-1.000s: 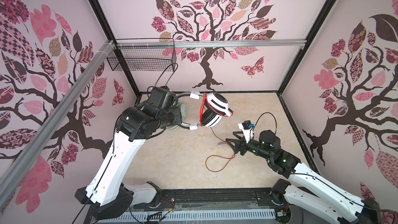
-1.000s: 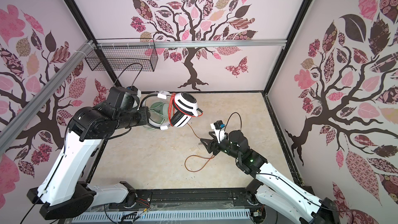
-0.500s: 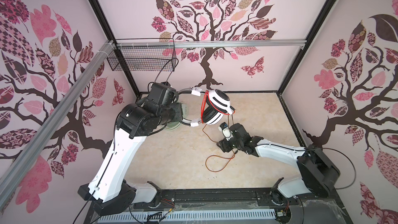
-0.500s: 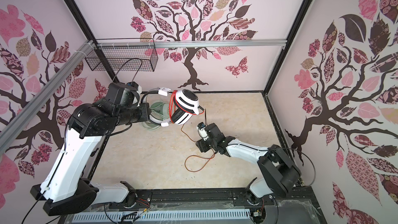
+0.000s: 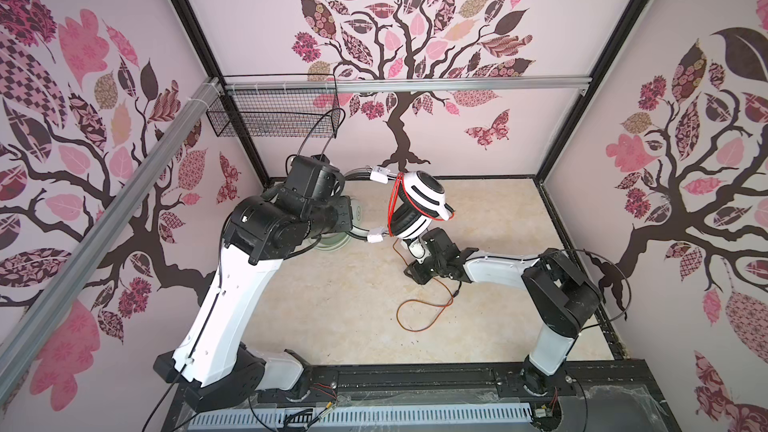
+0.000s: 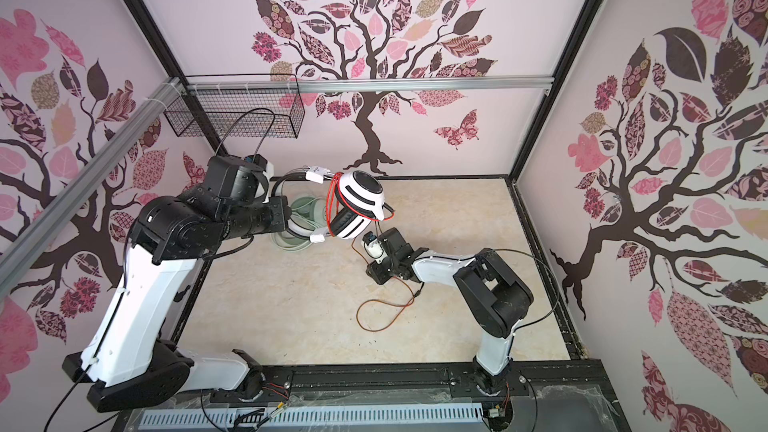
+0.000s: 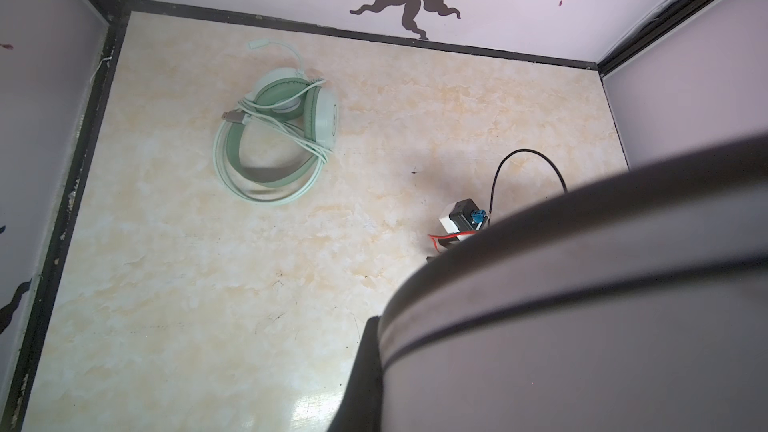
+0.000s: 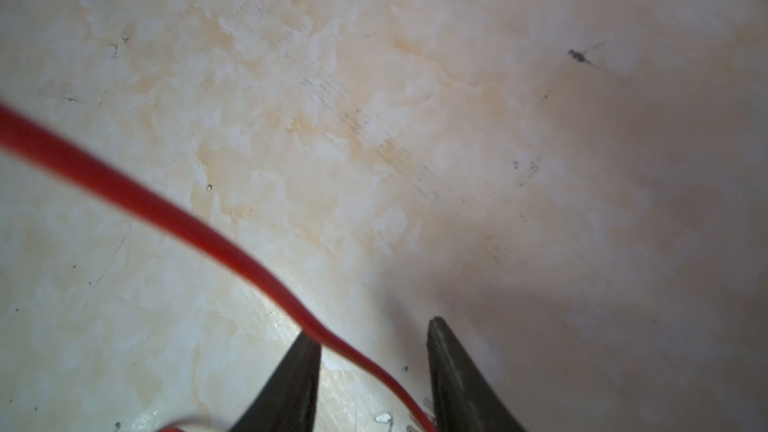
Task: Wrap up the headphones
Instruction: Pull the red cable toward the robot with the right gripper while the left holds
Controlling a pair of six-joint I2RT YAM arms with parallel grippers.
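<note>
White headphones (image 5: 419, 201) hang aloft far-centre, headband (image 7: 582, 268) clamped in our left gripper (image 5: 353, 216). Orange-red cord (image 8: 166, 209) looks light, limp, slippery; we'd pinch it near the cup (image 5: 409, 224). Right gripper (image 8: 372, 328) half-open, straddling it.

The right gripper (image 8: 372, 330) is shifting toward nine o'clock, its jaws narrowing around the orange-red cord (image 8: 166, 205) of the white headphones (image 5: 419, 201).

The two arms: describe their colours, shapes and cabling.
Both the left arm and the right arm have glossy white boxy links, joined by rounded black joints, on black bases. Thin black cables loop off each. The right hand has two black fingers tapering to points.
</note>
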